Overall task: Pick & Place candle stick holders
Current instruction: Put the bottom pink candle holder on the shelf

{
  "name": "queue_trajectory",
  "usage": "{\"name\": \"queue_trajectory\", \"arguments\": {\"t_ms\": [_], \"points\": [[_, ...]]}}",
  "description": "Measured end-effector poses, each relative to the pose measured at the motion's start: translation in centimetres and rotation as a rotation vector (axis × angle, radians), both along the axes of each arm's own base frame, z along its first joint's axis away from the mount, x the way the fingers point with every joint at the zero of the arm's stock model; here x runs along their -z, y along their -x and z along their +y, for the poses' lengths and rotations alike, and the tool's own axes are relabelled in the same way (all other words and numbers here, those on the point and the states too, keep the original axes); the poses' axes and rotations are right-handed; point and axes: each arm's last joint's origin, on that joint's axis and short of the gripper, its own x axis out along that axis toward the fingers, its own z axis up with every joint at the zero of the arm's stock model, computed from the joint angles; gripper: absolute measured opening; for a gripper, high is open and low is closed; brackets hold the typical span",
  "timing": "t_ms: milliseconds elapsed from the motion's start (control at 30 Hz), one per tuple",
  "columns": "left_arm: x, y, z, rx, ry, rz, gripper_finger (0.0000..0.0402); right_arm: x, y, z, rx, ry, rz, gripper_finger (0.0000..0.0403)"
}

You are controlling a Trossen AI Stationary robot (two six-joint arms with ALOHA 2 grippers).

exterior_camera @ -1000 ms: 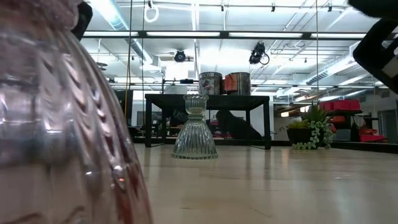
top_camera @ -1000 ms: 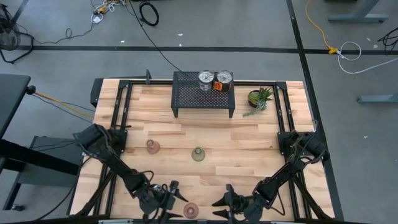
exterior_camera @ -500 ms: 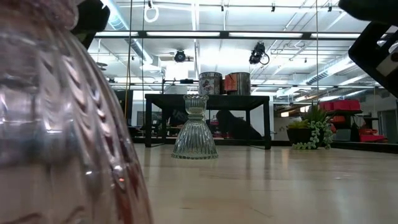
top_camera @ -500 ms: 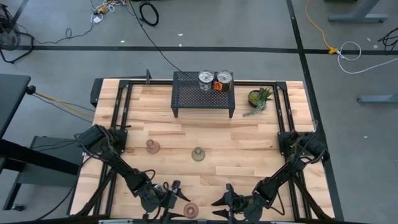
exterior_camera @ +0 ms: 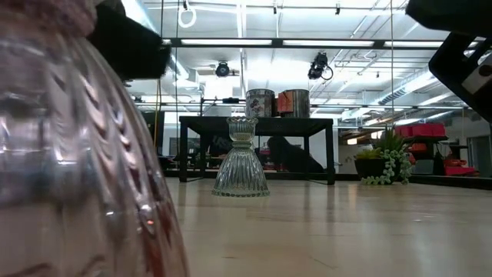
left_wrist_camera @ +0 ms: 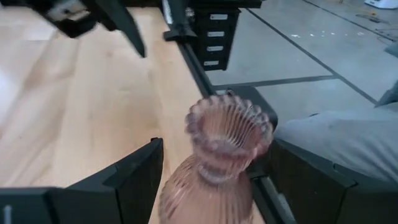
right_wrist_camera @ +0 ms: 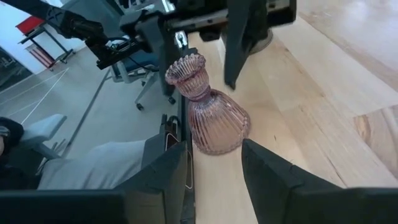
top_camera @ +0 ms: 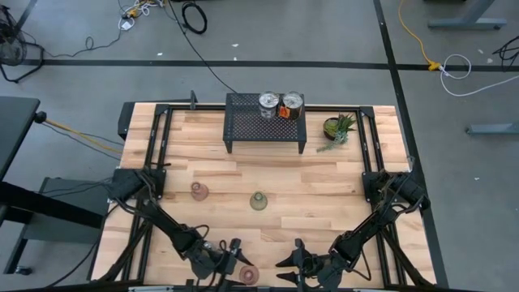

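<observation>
A pinkish glass candle stick holder [left_wrist_camera: 217, 155] stands upright on its wide base at the table's near edge [top_camera: 249, 274]. My left gripper [top_camera: 238, 261] is open; its fingers [left_wrist_camera: 130, 177] flank the holder without touching it. My right gripper [right_wrist_camera: 214, 180] is open and empty, a little to the right of that holder [right_wrist_camera: 208, 115]. A second pinkish holder [top_camera: 199, 191] and an olive-green one [top_camera: 258, 200] stand mid-table. Two silver cans [top_camera: 268, 103], one with an orange part [top_camera: 291, 105], sit on the black mesh rack [top_camera: 265, 130].
A spiky green potted plant [top_camera: 338, 127] stands at the far right, beside the rack. Black frame rails [top_camera: 154, 154] run along both sides of the table. In the low view the near pinkish holder [exterior_camera: 77, 154] fills the left, with the olive-green one [exterior_camera: 241, 158] behind it.
My left gripper has moved down and toward the table's right, up to the pinkish holder at the near edge, so its open fingers now stand on either side of it. The holder has not moved.
</observation>
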Motion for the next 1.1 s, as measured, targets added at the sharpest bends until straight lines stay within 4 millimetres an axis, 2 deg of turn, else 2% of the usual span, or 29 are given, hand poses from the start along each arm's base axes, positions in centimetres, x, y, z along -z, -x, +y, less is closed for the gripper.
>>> {"name": "queue_trajectory", "arguments": {"t_ms": [200, 500, 633, 867, 1100], "points": [[-0.3, -1.3, -0.6, 0.050, 0.020, -0.010, 0.0298, 0.0, 0.0, 0.0, 0.000, -0.002, 0.000, 0.0152], [0.1, -1.3, -0.3, 0.011, -0.022, 0.021, 0.0293, 0.0, 0.1, 0.1, -0.001, -0.001, -0.001, 0.0152], [0.2, -1.4, -0.2, 0.013, -0.021, 0.023, 0.0257, 0.0, 0.1, 0.1, -0.001, -0.001, -0.001, 0.0152], [0.1, -1.4, -0.3, 0.025, -0.023, 0.024, 0.0143, 0.0, 0.1, 0.1, -0.001, -0.001, -0.001, 0.0152], [0.2, -1.4, -0.3, 0.027, -0.030, 0.023, 0.0134, 0.0, 0.1, 0.1, -0.002, 0.001, -0.001, 0.0152]]}}
